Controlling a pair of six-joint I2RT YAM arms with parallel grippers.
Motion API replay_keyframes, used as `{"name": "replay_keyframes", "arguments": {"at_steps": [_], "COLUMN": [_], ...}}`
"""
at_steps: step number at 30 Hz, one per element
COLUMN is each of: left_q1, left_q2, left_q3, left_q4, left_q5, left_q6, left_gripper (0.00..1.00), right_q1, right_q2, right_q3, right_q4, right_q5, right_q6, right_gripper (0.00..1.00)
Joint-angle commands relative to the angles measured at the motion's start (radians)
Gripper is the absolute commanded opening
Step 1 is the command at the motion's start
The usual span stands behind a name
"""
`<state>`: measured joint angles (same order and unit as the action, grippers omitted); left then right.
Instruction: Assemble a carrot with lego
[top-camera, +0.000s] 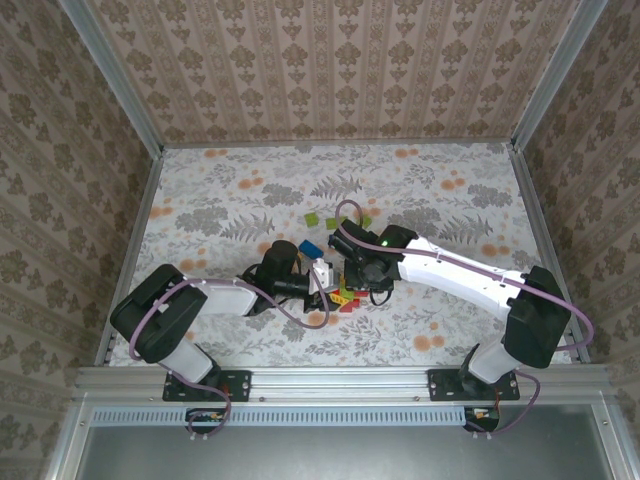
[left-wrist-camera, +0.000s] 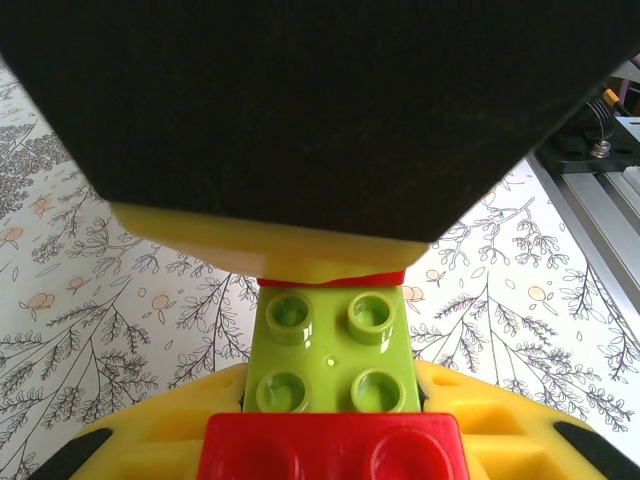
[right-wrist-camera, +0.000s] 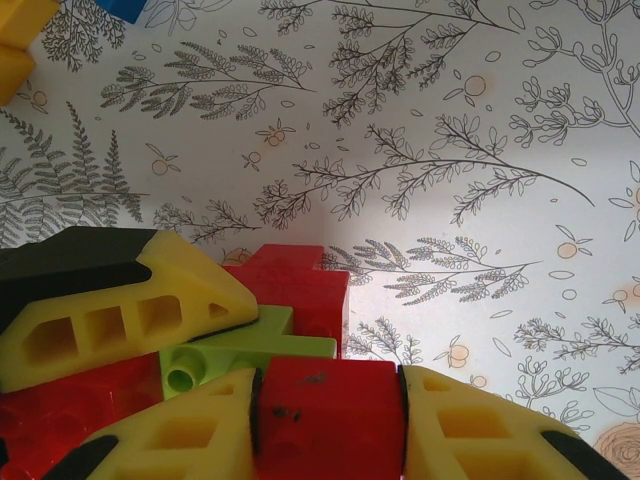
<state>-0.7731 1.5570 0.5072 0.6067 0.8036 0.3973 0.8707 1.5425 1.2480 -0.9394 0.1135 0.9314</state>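
My left gripper (left-wrist-camera: 333, 372) is shut on a light-green square brick (left-wrist-camera: 335, 350), studs facing the left wrist camera. A red brick (left-wrist-camera: 330, 450) lies across its near end. My right gripper (right-wrist-camera: 328, 400) is shut on a red brick (right-wrist-camera: 325, 415) pressed against the green brick (right-wrist-camera: 250, 350). Another red brick (right-wrist-camera: 295, 290) sits just behind it. In the top view both grippers, left (top-camera: 328, 283) and right (top-camera: 358, 278), meet at the table's middle front. The orange and yellow bricks are partly in view.
Loose bricks lie just beyond the grippers: a green one (top-camera: 312, 220), a blue one (top-camera: 308, 245) and another green one (top-camera: 365, 222). Yellow bricks (right-wrist-camera: 15, 45) and a blue corner (right-wrist-camera: 125, 8) sit at the far left of the right wrist view. Metal rails edge the floral table (top-camera: 450, 200).
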Motion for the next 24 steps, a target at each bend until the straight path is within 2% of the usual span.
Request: {"name": "replay_keyframes", "arguments": {"at_steps": [1, 20, 24], "left_q1": [-0.004, -0.005, -0.006], "left_q2": [0.038, 0.044, 0.045], "left_q3": [-0.004, 0.001, 0.004], "left_q4": [-0.074, -0.077, -0.084], "left_q5": [-0.054, -0.063, -0.064], "left_q6": [0.04, 0.04, 0.04], "left_gripper": [0.28, 0.28, 0.28], "right_q1": [0.002, 0.001, -0.002], "right_q2": [0.049, 0.108, 0.091], "right_q3": [-0.01, 0.008, 0.03], "right_q4": [-0.077, -0.093, -0.081], "right_q5": [0.023, 0.007, -0.005], "right_q6": [0.004, -0.029, -0.041], "right_gripper": [0.34, 0.34, 0.39]}}
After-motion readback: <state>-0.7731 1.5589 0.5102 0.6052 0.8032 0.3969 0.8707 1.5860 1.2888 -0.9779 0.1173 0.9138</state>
